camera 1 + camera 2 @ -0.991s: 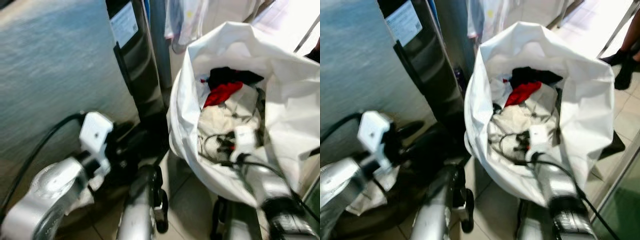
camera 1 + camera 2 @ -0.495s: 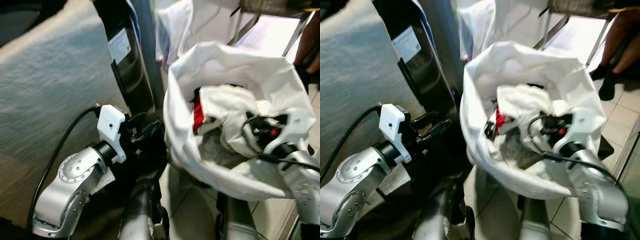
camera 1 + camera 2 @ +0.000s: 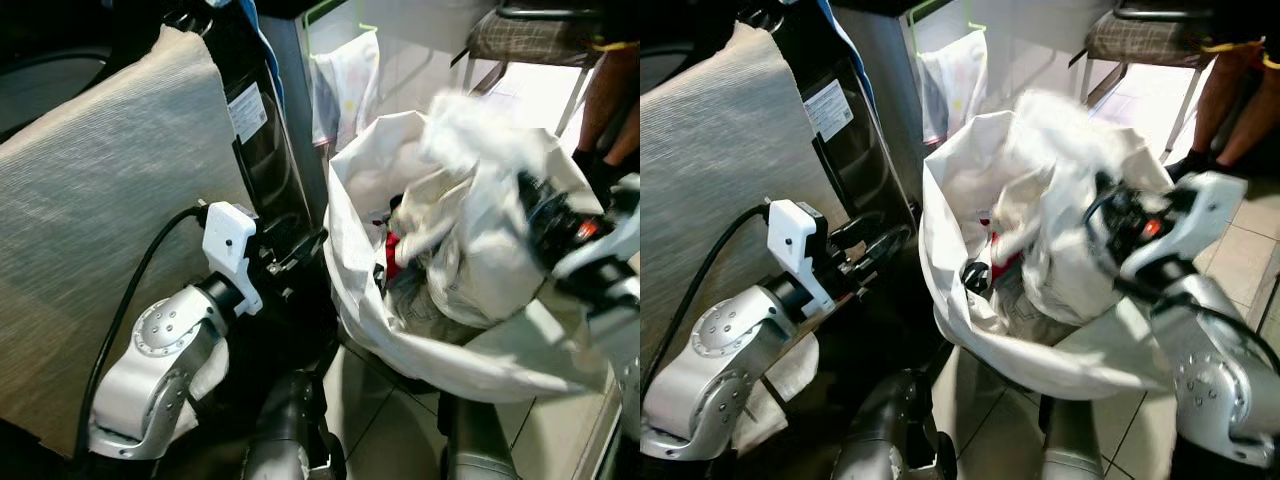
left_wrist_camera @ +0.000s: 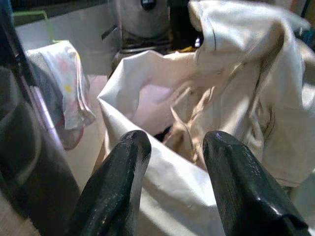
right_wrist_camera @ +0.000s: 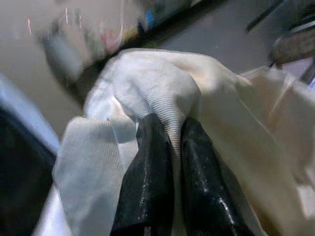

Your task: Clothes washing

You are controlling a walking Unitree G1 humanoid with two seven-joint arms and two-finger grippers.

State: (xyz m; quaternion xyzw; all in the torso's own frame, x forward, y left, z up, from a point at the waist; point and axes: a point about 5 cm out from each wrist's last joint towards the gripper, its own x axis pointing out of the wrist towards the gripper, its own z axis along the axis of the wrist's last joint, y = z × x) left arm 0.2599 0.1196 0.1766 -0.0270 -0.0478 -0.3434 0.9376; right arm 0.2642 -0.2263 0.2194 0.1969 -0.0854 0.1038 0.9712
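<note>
Standing beside the robot's left arm, a grey ribbed panel (image 3: 110, 240) took up the largest share of the eye views, with a dark upright appliance (image 3: 262, 150) just behind it. That appliance bore a white label (image 3: 248, 110), its print too small to read. To the right sat a white laundry bag (image 3: 970, 300) on the tiled floor (image 3: 385, 430), its mouth open, with a red garment (image 3: 390, 245) and dark clothes showing inside.

A pale garment (image 3: 1060, 240) was lifted out of the bag's mouth, bunched and blurred at its top. The right end effector (image 5: 170, 142) was clenched on a fold of this ribbed cream cloth, its two black fingers (image 5: 147, 167) pressed close together with the fabric pinched between them.

The left end effector (image 4: 172, 157) hovered just beside the bag's near rim, its fingers spread apart and grasping nothing; the bag's edge lay between them in the wrist view.

A small patterned cloth (image 3: 345, 85) hung from a green rail behind the bag. A person's legs (image 3: 1230, 110) stood by a chair (image 3: 1140, 40) at the far right.
</note>
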